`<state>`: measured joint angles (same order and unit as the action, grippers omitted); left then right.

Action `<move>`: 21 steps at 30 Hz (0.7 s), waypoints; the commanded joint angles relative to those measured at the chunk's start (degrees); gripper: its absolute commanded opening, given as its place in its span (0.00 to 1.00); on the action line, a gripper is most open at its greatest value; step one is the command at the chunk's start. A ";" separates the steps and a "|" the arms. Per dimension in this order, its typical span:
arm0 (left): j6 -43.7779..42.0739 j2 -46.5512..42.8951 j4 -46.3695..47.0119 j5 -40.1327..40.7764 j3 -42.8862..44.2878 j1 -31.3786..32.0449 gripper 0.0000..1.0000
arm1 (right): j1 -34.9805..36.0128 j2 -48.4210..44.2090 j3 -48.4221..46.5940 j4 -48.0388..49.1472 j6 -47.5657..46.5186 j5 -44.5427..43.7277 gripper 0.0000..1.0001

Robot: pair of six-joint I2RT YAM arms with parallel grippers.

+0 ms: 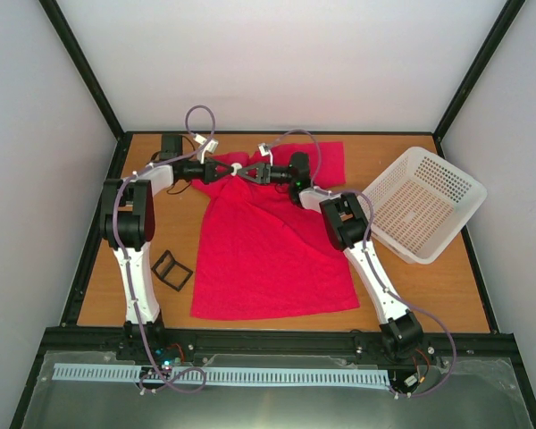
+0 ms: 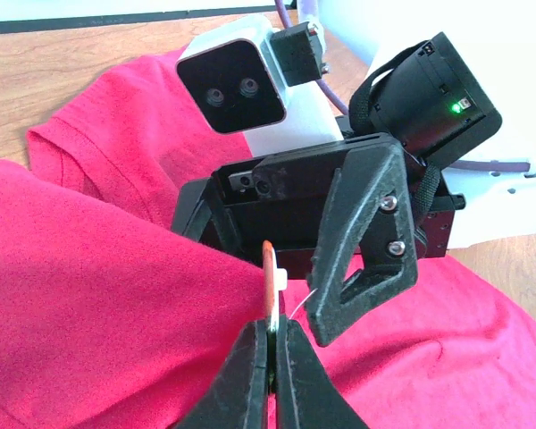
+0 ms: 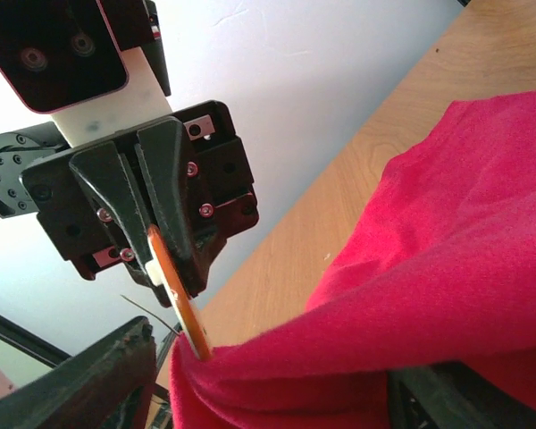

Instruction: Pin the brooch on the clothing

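The left gripper (image 2: 272,332) is clamped shut on the brooch (image 2: 269,286), its two black fingers (image 3: 170,188) pressed flat against either face of the disc. Both wrist views show the brooch edge-on: a thin round disc with an orange-brown rim and a pale face, and a small white piece just beside the rim. A fine wire juts out from its side. About half of the disc stands clear of the fingertips. In the right wrist view its free edge meets a raised fold of the clothing (image 1: 268,250).

Facing it tip to tip, the right gripper (image 1: 248,170) has its jaws spread wide, one on each side of that fold. I cannot tell whether they press on the cloth.

The clothing is a crimson short-sleeved T-shirt. Its body lies spread flat on the wooden table (image 1: 411,286), with the hem toward the arm bases. The top is bunched up at the far side, where the two grippers meet above it.

A white perforated basket (image 1: 448,168) sits to the right of the shirt. A small black frame-like case (image 1: 171,270) lies to the shirt's left, near the left arm.
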<state>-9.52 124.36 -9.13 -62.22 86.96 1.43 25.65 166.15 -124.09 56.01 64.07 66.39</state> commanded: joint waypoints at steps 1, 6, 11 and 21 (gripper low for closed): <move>-0.39 -1.59 1.60 -2.77 0.18 -0.46 0.01 | 0.37 1.29 -2.55 -1.52 -1.73 -0.04 0.66; -0.48 -1.90 1.73 -3.72 -0.16 -0.47 0.01 | 0.37 1.70 -3.35 -2.16 -1.64 -0.02 0.64; -1.14 -2.42 1.85 -5.46 -0.60 -0.47 0.01 | 0.37 2.50 -4.82 -3.75 -2.22 0.05 0.62; -1.67 -3.28 3.25 -8.84 -1.63 -0.47 0.01 | 0.69 3.19 -6.17 -3.96 -1.74 1.11 0.59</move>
<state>-9.58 124.11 -7.29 -65.01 85.17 0.93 26.02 167.98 -128.62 52.86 62.78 67.92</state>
